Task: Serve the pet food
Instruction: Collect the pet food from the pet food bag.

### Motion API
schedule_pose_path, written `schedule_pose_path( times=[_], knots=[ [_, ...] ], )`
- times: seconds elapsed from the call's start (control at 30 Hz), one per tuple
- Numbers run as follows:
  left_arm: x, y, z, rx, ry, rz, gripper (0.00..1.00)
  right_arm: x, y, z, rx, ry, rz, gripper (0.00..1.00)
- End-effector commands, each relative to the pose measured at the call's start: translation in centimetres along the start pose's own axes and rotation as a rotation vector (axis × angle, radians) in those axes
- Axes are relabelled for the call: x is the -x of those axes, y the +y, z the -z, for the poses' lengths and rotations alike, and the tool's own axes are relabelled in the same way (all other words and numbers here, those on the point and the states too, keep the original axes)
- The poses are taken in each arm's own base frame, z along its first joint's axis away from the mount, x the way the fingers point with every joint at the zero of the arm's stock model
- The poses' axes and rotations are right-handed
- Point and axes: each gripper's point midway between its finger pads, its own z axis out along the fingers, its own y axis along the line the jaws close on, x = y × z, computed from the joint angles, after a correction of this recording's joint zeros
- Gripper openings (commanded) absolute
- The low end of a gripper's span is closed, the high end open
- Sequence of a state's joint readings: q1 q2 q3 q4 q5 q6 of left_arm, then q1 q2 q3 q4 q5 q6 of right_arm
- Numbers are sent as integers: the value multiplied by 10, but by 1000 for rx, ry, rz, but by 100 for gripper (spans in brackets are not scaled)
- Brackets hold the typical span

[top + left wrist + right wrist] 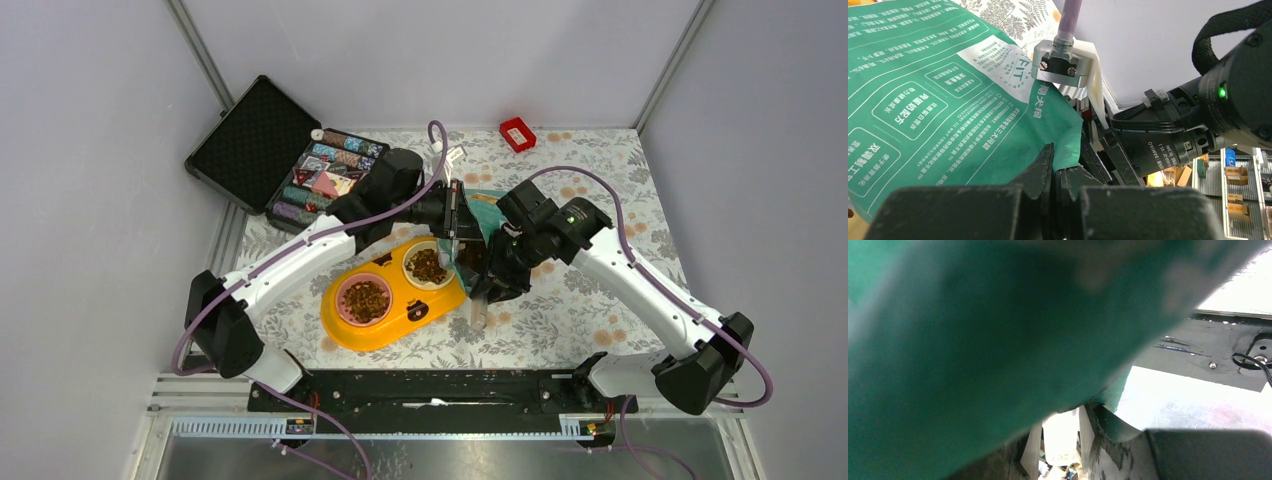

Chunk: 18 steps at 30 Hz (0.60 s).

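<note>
The teal pouch [487,206] hangs tilted in the air over the right end of the yellow double feeder [385,328]. Brown kibble [366,298] fills the pink-rimmed left bowl, and more lies in the white-rimmed right bowl [428,265]. My left gripper [455,212] is shut on the pouch's edge; in the left wrist view its jaws [1063,170] pinch the teal sheet [938,100]. My right gripper [492,272] grips a pale strip by the pouch's lower end. In the right wrist view the blurred pouch [973,340] covers much of the frame.
An open black case [250,135] holding poker chips stands at the back left. A small red box [517,133] lies at the back centre. A pale strip [478,312] hangs below the right gripper. A floral cloth [580,310] covers the table, and grey walls enclose it.
</note>
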<state>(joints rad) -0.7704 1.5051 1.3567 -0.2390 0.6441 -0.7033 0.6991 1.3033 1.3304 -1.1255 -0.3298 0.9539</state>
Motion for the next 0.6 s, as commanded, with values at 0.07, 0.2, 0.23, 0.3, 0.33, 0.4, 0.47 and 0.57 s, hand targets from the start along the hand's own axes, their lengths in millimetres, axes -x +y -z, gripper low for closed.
schedule_pose_path(
  times=[0.07,0.2,0.23,0.3,0.33,0.4,0.47,0.57],
  knots=[
    [22,-103,41,-270,-108,-191,0,20,22,-9,80,43,30,0],
    [21,-99,42,-246,-110,-199,0,13,23,-3,78,104,99,0],
    [21,-98,43,-239,-109,-200,0,11,20,1,62,111,121,0],
    [22,-98,44,-232,-114,-210,0,7,13,8,38,122,171,0],
    [22,-98,44,-231,-115,-212,0,4,11,11,28,138,198,0],
    [23,-100,45,-234,-117,-215,0,-1,4,17,0,168,237,0],
    [23,-101,45,-235,-117,-215,0,-6,-1,23,-19,186,266,0],
    [23,-100,45,-232,-117,-214,0,-9,2,34,-5,211,318,0]
  ],
)
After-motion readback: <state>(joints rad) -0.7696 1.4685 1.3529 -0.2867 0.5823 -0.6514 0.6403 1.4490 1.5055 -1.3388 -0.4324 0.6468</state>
